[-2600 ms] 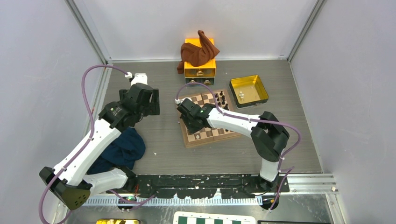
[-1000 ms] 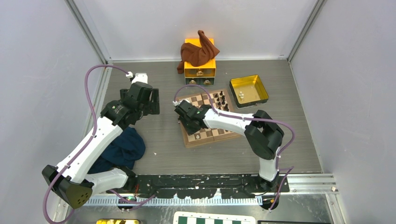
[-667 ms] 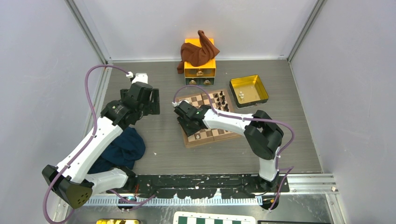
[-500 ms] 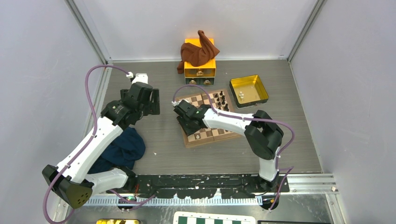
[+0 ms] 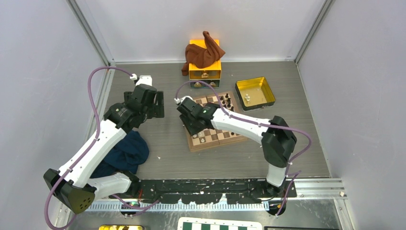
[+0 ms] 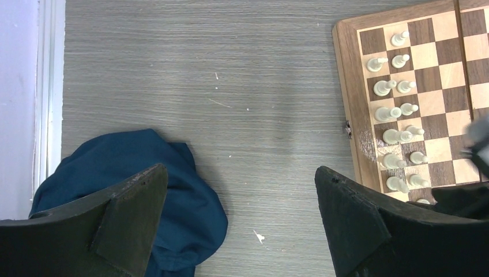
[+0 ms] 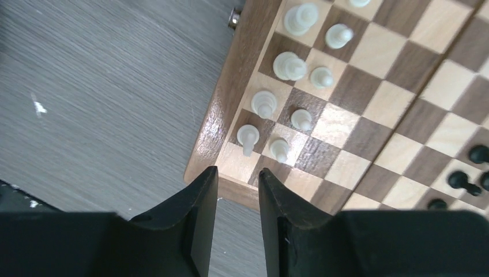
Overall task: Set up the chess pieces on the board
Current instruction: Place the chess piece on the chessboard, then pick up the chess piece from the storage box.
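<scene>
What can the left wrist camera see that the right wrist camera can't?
Only the left wrist view: a blue cloth, framed by the left fingers spread wide. Only the right wrist view: dark pieces at the picture's edge, and the right fingers, narrowly apart. Both: the wooden edge of the board with cream-white pieces in two rows.

Grey wood-grain table [image 5: 167, 158] between pale grey walls [image 5: 38, 72]
</scene>
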Action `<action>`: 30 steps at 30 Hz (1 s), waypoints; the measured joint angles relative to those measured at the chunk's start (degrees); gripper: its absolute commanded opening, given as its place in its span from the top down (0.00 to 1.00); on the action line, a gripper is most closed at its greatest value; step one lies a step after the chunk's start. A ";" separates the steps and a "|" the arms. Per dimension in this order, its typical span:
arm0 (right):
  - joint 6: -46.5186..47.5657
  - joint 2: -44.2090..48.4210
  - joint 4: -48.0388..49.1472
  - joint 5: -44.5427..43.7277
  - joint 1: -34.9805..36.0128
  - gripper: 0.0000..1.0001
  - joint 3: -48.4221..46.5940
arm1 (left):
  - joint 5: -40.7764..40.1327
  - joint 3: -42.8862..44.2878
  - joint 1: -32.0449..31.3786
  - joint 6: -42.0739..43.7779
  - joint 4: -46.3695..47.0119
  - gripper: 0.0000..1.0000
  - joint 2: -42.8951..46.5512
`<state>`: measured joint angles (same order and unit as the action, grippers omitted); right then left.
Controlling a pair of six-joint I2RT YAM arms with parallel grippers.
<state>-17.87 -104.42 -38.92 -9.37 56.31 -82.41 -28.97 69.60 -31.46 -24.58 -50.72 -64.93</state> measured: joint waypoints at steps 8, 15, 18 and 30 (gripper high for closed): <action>0.85 5.55 -2.95 -8.96 -1.99 0.57 -8.57 | 0.17 0.00 0.00 0.02 0.31 0.00 -0.57; 0.48 5.70 -1.86 -15.32 -17.79 0.52 -10.60 | 0.83 0.00 0.02 0.00 0.31 0.00 -0.76; -0.31 5.22 -0.85 -16.72 -25.99 0.52 -10.60 | 1.42 0.02 0.07 -0.02 0.28 0.00 -0.98; -3.72 -5.92 0.94 -14.58 -40.50 0.52 -11.23 | 2.23 0.44 0.11 0.02 0.26 0.00 -2.14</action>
<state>-21.58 -110.34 -37.98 -23.94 15.81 -93.65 -26.74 70.04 -31.35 -24.56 -50.46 -67.07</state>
